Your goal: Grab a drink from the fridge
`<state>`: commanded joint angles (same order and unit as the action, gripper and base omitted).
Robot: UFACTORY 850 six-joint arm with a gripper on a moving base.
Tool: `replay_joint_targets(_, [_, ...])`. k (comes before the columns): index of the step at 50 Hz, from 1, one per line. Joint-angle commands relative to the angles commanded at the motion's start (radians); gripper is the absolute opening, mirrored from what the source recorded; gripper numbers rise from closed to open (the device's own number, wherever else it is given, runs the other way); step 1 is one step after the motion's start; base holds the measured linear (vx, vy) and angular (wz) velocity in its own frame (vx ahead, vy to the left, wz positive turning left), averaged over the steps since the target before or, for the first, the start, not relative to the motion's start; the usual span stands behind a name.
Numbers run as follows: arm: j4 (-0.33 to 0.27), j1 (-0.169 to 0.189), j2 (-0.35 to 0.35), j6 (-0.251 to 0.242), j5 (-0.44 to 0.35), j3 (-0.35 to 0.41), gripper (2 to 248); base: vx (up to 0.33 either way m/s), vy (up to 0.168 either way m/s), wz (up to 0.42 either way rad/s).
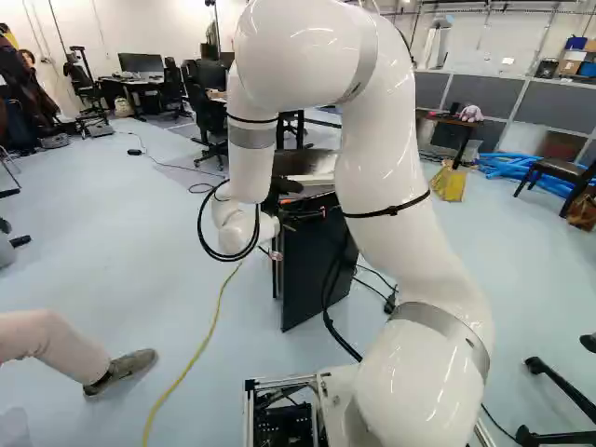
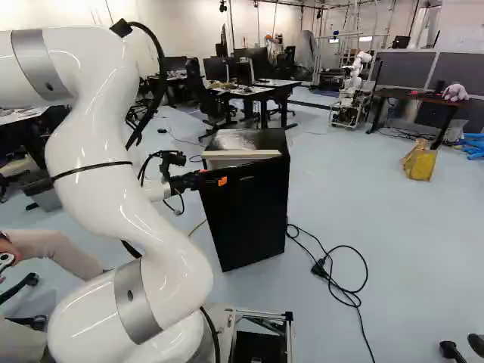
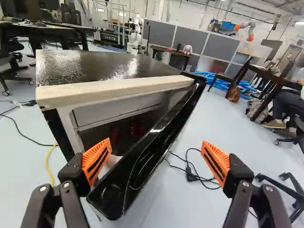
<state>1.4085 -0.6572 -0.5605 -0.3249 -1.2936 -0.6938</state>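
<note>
Fridge door (image 3: 142, 166) ajar, our gripper (image 3: 156, 141) wide astride its edge; we should ease it outward with the inner finger (image 3: 96, 160)

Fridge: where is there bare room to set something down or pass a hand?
The fridge top looks bare behind the pale strip. Floor is free between the cable and yellow bag.

Crowded: the opening behind the ajar door looks tight, one finger of the pincer near it; the cable clutters floor beside the fridge.
</note>
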Motion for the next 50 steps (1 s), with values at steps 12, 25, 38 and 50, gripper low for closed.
replay_joint_targets(12, [0.000, -0.014, 0.039, 0.000, 0.000, 0.072, 247, 0.000, 0.000, 0.000])
replay_joint_targets(25, [0.016, -0.035, 0.084, 0.000, 0.000, 0.155, 247, 0.000, 0.000, 0.000])
replay_joint_targets(38, [0.044, -0.059, 0.128, 0.000, 0.000, 0.239, 247, 0.000, 0.000, 0.000])
replay_joint_targets(50, [0.073, -0.079, 0.166, 0.000, 0.000, 0.315, 247, 0.000, 0.000, 0.000])
